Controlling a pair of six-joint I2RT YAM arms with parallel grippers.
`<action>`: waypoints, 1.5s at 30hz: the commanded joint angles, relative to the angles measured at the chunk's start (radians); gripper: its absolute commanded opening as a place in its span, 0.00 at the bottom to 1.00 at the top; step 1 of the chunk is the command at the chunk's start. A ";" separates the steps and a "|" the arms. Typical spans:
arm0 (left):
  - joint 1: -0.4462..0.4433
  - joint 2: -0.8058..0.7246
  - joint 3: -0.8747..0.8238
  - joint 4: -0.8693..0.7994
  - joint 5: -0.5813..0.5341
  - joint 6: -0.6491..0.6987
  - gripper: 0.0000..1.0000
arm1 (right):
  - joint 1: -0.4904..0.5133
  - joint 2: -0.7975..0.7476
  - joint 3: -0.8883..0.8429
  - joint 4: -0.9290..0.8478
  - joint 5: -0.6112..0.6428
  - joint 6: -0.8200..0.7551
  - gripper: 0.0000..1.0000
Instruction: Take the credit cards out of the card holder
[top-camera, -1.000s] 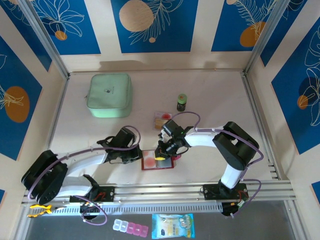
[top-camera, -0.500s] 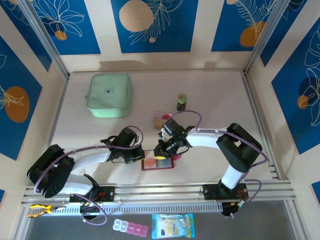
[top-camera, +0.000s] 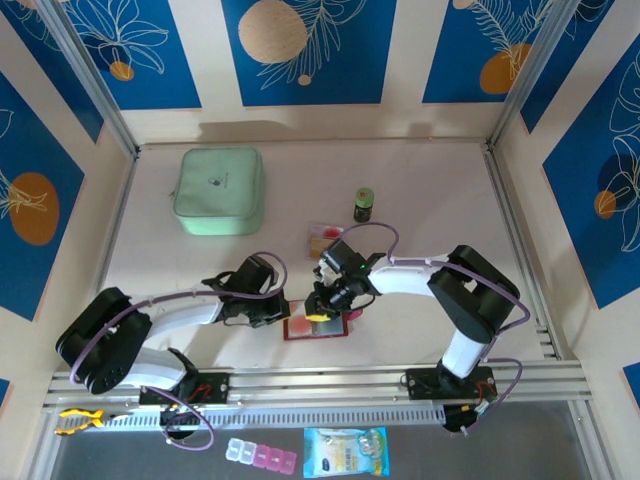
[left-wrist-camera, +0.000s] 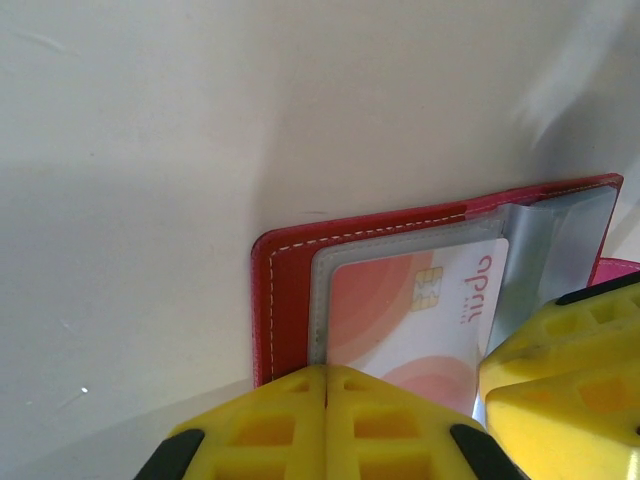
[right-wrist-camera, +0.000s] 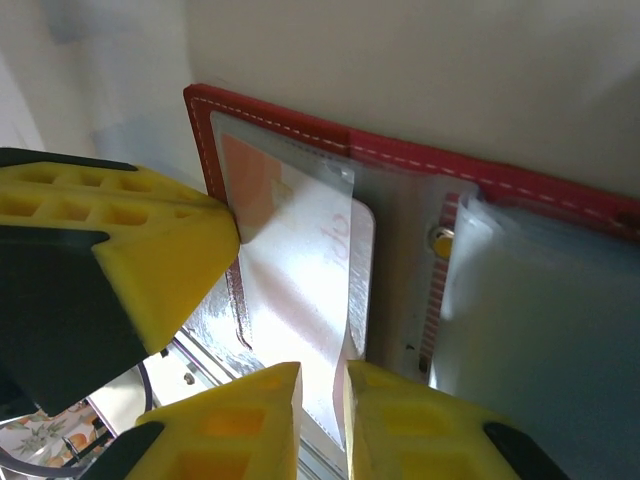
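Left fingers (left-wrist-camera: 270, 420) are pressed together, tips down on the left edge of the card holder (left-wrist-camera: 285, 300), which lies open on the bench (top-camera: 420, 180) at its near middle, between my two arms. I see a white-and-orange credit card (left-wrist-camera: 400, 320) in its clear left sleeve. My right fingers (right-wrist-camera: 240, 425) stand a slit apart with that card's edge reaching into the gap; I cannot tell whether they grip it. Farther off lie a small clear tray (top-camera: 325, 238), a green-capped jar (top-camera: 363, 204) and, far left, a mint-green pouch (top-camera: 219, 190).
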 joint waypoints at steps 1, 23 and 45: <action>-0.001 0.007 -0.008 -0.014 0.005 0.019 0.05 | 0.008 0.018 0.030 -0.017 -0.023 -0.008 0.19; 0.002 0.001 -0.010 -0.032 -0.003 0.026 0.07 | 0.049 0.081 0.140 -0.261 0.138 -0.083 0.25; 0.003 -0.032 0.017 -0.056 0.005 0.036 0.10 | 0.053 0.022 0.140 -0.261 0.162 -0.097 0.25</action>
